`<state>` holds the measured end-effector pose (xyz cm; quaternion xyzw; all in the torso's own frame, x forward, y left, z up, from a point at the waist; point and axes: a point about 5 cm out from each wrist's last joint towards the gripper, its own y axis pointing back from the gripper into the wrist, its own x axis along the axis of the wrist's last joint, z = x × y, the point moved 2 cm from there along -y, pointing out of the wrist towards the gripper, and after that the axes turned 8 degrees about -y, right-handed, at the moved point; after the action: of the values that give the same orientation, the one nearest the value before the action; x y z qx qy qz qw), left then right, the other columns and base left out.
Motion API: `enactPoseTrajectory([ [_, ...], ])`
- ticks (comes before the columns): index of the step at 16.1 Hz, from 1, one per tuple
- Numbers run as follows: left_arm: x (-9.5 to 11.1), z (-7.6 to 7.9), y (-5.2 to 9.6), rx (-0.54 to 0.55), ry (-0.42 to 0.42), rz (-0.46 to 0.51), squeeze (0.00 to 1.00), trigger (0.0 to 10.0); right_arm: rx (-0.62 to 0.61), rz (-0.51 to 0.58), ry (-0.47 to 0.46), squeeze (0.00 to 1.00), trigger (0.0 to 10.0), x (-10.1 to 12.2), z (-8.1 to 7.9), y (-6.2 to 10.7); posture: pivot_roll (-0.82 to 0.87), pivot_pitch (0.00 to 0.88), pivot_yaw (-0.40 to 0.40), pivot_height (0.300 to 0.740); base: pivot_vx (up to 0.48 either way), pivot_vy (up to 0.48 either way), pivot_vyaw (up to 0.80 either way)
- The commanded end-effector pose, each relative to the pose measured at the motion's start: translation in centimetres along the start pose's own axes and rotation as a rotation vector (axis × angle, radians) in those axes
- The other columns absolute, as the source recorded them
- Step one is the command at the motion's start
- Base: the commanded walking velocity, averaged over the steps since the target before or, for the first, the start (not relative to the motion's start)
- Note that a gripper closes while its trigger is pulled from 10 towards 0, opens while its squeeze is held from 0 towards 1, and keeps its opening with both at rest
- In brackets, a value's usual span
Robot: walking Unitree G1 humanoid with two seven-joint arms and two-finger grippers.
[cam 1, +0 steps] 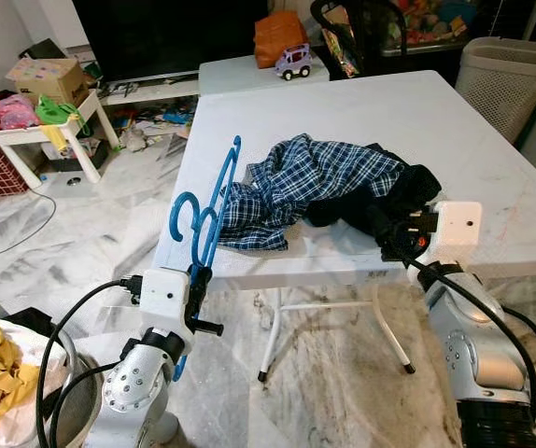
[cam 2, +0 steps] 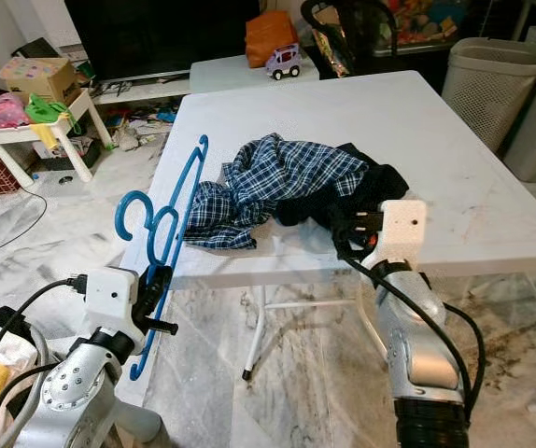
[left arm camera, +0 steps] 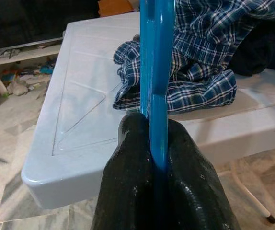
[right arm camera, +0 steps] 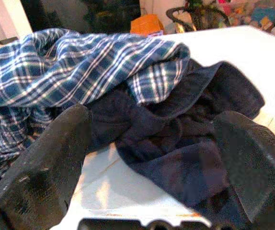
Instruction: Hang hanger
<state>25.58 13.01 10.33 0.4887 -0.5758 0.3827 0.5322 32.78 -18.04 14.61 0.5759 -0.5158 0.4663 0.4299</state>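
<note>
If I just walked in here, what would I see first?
Probably the bright blue hanger, pinched in the left end effector at the near left edge of the white table. Next, the crumpled blue plaid shirt on a dark garment mid-table, with the open right end effector pointing at them.

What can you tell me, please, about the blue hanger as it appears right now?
The blue hanger looks like glossy plastic, with a curled hook and slim bars. It stands nearly on edge at the white table's near left corner, hook upward. The left gripper is shut on its lower bar. Its far end reaches the blue plaid shirt heaped on the table; contact is unclear.
</note>
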Motion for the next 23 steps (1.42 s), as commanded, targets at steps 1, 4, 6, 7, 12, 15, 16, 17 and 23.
enactPoseTrajectory([
  [1, 0.0, -0.2, 0.0, 0.011, -0.015, 0.004, 0.0, 10.0, 0.026, -0.01, -0.016, 0.0, 10.0, -0.2, -1.0, -0.3, -0.06, 0.0, 0.092, 0.74, -0.247, 0.0, 0.0],
  [4, 0.0, 0.0, -0.1, 0.005, -0.006, -0.001, 0.0, 10.0, 0.054, -0.054, -0.018, 0.0, 10.0, -1.1, -2.1, -0.4, -0.06, 0.0, 0.092, 0.74, -0.25, 0.0, 0.0],
  [6, 0.1, 0.3, -0.2, -0.004, -0.004, 0.002, 0.0, 10.0, 0.061, -0.054, -0.028, 0.0, 10.0, -1.2, -2.4, -0.5, -0.06, 0.0, 0.09, 0.74, -0.251, 0.0, 0.0],
  [7, 0.1, 0.3, -0.2, -0.01, -0.004, 0.004, 0.0, 10.0, 0.058, -0.054, -0.033, 0.0, 10.0, -1.2, -2.3, -0.5, -0.06, 0.0, 0.093, 0.74, -0.259, 0.0, 0.0],
  [12, 0.0, 0.5, -0.4, -0.017, 0.002, -0.001, 0.0, 10.0, 0.077, -0.055, -0.028, 0.0, 10.0, -1.2, -2.6, -0.5, -0.07, 0.0, 0.093, 0.74, -0.253, 0.0, 0.0],
  [15, 0.0, 0.8, -0.7, -0.039, -0.032, 0.004, 0.0, 10.0, 0.11, -0.08, -0.024, 0.0, 10.0, -1.7, -3.1, -0.6, -0.07, 0.0, 0.093, 0.74, -0.08, 0.0, 0.0],
  [16, 0.0, 1.0, -0.7, -0.049, -0.043, 0.005, 0.0, 10.0, 0.114, -0.081, -0.012, 0.0, 10.0, -1.9, -3.3, -0.5, -0.07, 0.0, 0.091, 0.74, 0.0, 0.0, 0.0],
  [17, -0.2, 1.1, -0.6, -0.056, -0.045, -0.004, 0.0, 10.0, 0.12, -0.084, -0.01, 0.0, 10.0, -2.0, -3.5, -0.4, -0.07, 0.0, 0.091, 0.74, 0.0, 0.0, 0.0],
  [23, -3.4, 1.6, -0.1, -0.268, -0.112, -0.197, 0.0, 10.0, 0.28, -0.078, 0.168, 0.0, 10.0, -1.9, -4.4, -0.2, -0.07, 0.0, 0.086, 0.74, 0.0, 0.0, 0.0],
])
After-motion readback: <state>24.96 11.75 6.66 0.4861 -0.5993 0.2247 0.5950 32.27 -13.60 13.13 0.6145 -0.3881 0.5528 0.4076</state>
